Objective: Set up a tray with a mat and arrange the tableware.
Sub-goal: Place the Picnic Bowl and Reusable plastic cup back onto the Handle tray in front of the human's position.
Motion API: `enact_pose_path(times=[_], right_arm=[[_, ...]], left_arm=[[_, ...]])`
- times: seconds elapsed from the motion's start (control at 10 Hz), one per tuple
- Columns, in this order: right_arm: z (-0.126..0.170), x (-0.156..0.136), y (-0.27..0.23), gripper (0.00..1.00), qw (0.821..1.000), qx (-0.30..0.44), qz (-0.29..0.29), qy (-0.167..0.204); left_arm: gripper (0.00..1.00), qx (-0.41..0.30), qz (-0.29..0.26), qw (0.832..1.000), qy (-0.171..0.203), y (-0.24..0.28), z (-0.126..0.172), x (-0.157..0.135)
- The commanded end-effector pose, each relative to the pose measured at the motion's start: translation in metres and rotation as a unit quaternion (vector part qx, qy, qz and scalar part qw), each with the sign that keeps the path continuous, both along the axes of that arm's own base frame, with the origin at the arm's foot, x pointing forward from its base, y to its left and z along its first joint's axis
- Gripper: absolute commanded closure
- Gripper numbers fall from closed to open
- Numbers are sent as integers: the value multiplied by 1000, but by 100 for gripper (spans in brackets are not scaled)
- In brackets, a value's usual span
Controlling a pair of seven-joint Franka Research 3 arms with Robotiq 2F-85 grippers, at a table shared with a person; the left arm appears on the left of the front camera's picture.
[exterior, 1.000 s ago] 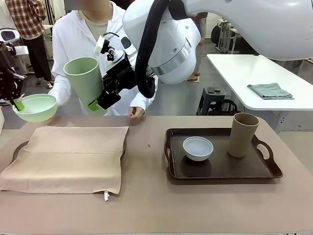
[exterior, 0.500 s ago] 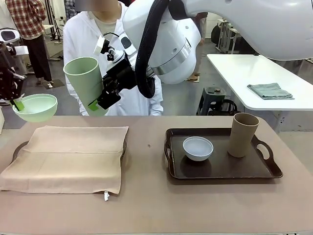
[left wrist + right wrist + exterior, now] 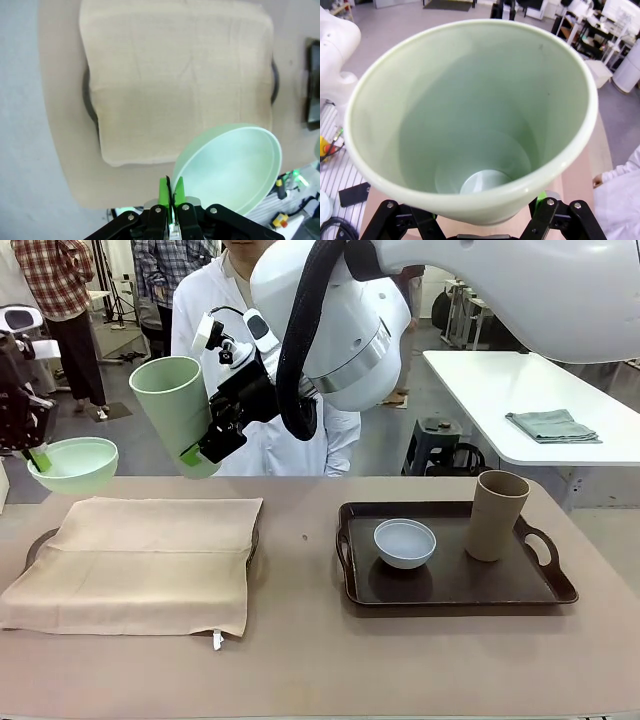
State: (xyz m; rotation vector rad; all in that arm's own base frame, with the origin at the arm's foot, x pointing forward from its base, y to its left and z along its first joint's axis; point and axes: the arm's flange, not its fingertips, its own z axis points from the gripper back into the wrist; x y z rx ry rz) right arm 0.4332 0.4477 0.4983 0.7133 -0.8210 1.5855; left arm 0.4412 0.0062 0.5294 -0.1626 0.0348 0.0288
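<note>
My left gripper [image 3: 38,454] hangs above the table's far left edge, shut on the rim of the pale mint bowl [image 3: 72,465]. In the left wrist view the green pads [image 3: 178,192] pinch the rim of the bowl [image 3: 235,165] above the beige mat [image 3: 175,75]. My right gripper [image 3: 203,452] holds the pale green tumbler [image 3: 175,410] tilted in the air above the mat [image 3: 140,560], its fingers [image 3: 547,212] on either side of the tumbler [image 3: 470,115]. The mat covers a dark tray [image 3: 36,540]. A white bowl [image 3: 405,543] and a tan tumbler [image 3: 497,515] stand on a second dark tray [image 3: 460,585].
A person in a white coat [image 3: 200,310] stands behind the table's far edge, hands off the table. A white side table [image 3: 500,390] with a folded grey cloth [image 3: 552,426] stands at the back right. Bare tabletop lies between the trays and along the front.
The person has straightened up and drawn both hands back from the bowl and the table's far edge. Both grippers have held their places with the bowl and the tumbler.
</note>
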Motion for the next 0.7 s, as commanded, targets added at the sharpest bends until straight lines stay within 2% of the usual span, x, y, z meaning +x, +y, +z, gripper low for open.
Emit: enact_pose_path(times=[0.0, 0.3, 0.6], right_arm=[[-45, 17, -1, 19, 998, 67, 15, 11], [-93, 26, 14, 19, 996, 80, 11, 23], [-131, 32, 28, 19, 997, 58, 4, 54]], left_arm=[[96, -23, 12, 1000, 6, 11, -38, 20], [96, -35, 17, 999, -10, 17, -74, 35], [96, -28, 33, 999, 11, 21, -105, 42]])
